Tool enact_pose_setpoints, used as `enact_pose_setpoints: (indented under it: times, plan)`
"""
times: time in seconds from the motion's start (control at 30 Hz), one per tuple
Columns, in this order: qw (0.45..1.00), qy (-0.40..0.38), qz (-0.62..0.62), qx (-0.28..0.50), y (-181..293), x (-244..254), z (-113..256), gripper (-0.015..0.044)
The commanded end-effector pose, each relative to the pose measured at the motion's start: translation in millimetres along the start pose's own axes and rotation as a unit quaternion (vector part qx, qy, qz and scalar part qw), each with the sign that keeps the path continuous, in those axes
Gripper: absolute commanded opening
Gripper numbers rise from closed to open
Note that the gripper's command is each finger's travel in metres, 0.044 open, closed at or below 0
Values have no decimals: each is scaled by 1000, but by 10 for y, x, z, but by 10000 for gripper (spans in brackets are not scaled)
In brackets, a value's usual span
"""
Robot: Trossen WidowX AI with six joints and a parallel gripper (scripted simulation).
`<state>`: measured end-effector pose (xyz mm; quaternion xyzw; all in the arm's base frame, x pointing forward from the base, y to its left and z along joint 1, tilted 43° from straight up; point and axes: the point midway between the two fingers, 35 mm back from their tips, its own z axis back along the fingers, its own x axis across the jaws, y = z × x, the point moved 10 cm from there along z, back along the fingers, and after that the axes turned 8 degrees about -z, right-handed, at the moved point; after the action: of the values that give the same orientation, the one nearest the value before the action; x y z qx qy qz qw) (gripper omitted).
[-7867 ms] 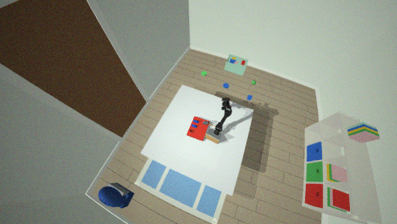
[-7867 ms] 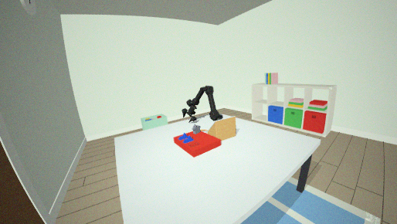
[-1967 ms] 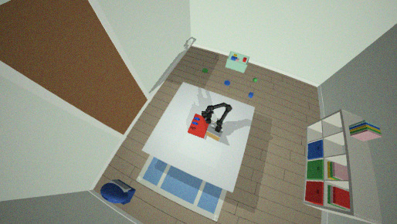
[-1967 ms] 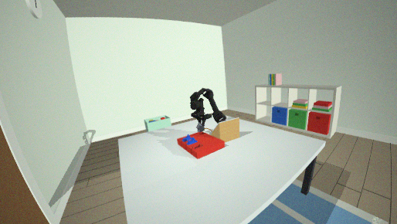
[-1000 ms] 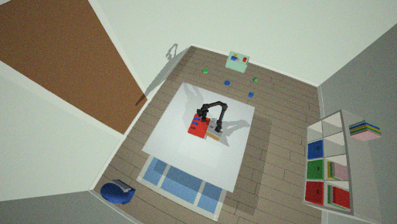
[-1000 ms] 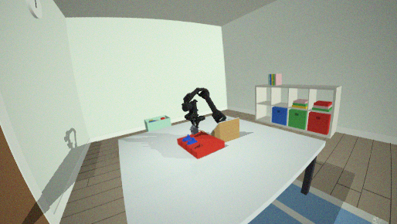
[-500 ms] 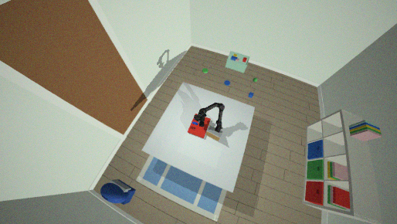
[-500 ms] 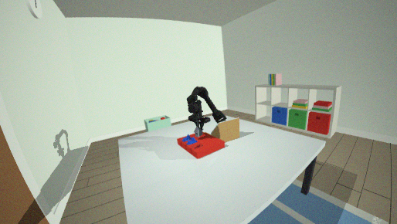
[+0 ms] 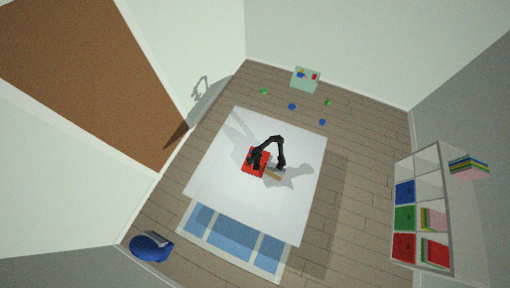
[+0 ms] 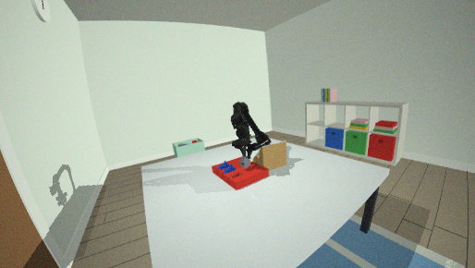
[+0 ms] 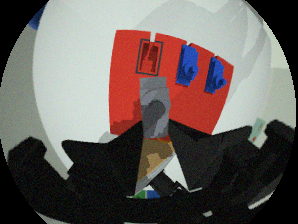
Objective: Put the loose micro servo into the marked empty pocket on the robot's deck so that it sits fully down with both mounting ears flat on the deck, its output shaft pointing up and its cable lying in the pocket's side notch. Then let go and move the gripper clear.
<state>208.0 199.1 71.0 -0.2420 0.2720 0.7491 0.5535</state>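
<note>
The loose micro servo [image 10: 245,162] [image 11: 155,102] is grey. My gripper [image 10: 245,157] [image 11: 155,123] is shut on it, one finger on each side. The servo is held above the red deck [image 10: 241,183] [image 11: 125,92] [image 9: 253,172], its round shaft side facing the wrist camera. The marked empty pocket [image 11: 149,57] [image 10: 237,176] has a dark outline and a side notch at the deck's edge. In the wrist view it lies just beyond the servo's far end. The servo's cable cannot be made out clearly.
Two blue servos [image 11: 187,65] [image 11: 215,75] sit in the deck beside the pocket. A tan upright board [image 10: 274,156] [image 9: 274,175] stands by the deck, near the arm's base. The deck rests on the white table [image 10: 199,217] [image 9: 233,194].
</note>
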Motion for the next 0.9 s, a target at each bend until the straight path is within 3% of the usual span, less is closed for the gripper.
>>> enact_pose_setpoints:
  times: [0.0, 0.23, 0.87]
  plan:
    - [1000, -6, -4, -6, -25, 166, 40, 0]
    - [1000, -6, 24, -6, -25, 175, 40, 0]
    - [940, -4, 341, -8, -25, 175, 41, 0]
